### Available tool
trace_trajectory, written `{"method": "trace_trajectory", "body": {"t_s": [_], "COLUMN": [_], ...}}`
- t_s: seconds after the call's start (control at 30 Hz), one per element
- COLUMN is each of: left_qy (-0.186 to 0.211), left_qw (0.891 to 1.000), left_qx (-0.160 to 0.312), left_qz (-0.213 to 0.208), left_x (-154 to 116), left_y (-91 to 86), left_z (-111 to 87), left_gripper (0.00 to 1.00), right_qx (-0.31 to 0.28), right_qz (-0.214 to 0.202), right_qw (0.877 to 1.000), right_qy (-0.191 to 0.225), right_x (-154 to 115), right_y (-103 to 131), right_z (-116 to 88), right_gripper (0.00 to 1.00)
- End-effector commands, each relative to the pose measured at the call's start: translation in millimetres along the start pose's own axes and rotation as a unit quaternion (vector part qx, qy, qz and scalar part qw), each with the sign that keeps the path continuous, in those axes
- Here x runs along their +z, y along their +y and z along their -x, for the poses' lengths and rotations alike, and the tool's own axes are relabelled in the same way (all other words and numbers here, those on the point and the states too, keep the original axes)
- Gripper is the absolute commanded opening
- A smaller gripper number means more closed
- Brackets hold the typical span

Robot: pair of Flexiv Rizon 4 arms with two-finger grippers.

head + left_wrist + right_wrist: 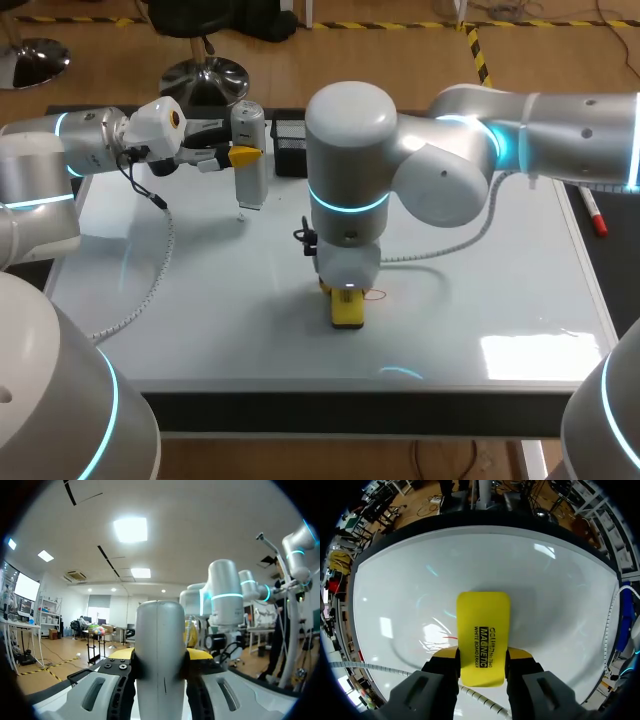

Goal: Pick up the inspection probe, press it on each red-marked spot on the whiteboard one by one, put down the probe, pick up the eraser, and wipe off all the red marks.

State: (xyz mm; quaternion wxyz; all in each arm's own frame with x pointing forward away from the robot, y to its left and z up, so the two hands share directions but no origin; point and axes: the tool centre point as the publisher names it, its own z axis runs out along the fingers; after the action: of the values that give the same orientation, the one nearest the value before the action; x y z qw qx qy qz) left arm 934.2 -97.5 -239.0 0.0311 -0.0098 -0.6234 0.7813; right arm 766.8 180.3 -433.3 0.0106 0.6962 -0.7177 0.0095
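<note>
Left gripper [240,156] clamps the probe [250,160] near the box [290,132] at the far edge of the board [480,290]; right gripper [347,292] pinches the eraser [348,311] mid-board, beside a mark [376,295].

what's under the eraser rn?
The whiteboard: the eraser, held in the right gripper, sits over it. A red mark shows beside the eraser. Whether any red lies beneath it is hidden.

The only lettering is black print on the top face of the yellow eraser [484,640], seen in the right wrist view. It is a few short lines running along the eraser's length, one in heavy capitals. Nothing legible shows on the inspection probe [160,650] or the whiteboard [545,595].
</note>
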Motion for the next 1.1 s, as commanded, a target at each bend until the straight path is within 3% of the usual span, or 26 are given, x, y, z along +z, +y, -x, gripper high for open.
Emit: {"method": "trace_trajectory", "body": {"t_s": [0.03, 1.1], "left_qy": [0.000, 0.000], "left_qw": [1.000, 1.000], "left_qx": [0.001, 0.001], "left_qz": [0.000, 0.000], "left_x": [0.5, 0.5], "left_y": [-0.7, -0.7], "left_z": [-0.2, -0.2], "left_gripper": [0.00, 0.00], "right_qx": [0.001, 0.061], "right_qz": [-0.003, 0.011], "right_qw": [1.000, 0.998], "right_qy": [0.000, 0.025], "right_x": [13.0, 32.7], "right_y": [2.3, 17.9], "right_z": [-8.5, -76.5], "right_gripper": [0.00, 0.00]}}
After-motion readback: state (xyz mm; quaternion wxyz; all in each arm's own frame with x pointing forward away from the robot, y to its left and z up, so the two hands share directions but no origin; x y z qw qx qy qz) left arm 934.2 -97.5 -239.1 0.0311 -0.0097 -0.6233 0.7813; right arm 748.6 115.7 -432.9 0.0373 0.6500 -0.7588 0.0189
